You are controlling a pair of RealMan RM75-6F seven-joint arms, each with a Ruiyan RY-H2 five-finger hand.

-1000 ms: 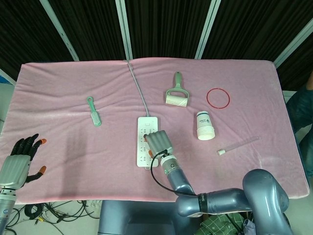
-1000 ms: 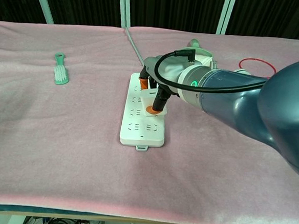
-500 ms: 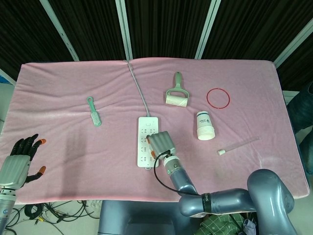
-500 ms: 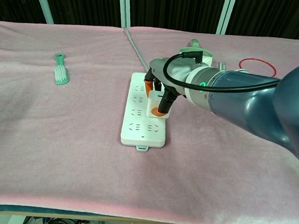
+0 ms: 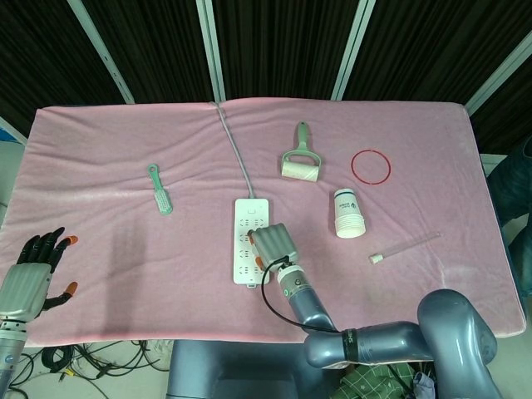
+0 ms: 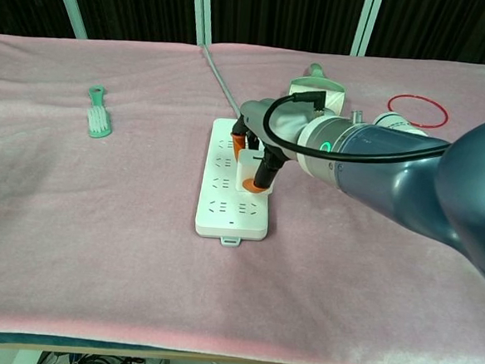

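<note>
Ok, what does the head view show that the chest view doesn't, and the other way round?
Only the head view shows the left hand, fingers spread, over the table's front left corner, and the thin tube lying at the right. Only the chest view shows the small white plug that the right hand holds over the power strip; from above the hand's back hides it. Both show the green brush, lint roller, red ring, white cup and pink cloth.

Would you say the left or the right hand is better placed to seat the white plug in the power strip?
Right, probably: the right hand already holds the white plug over the power strip; the left hand is far off.
</note>
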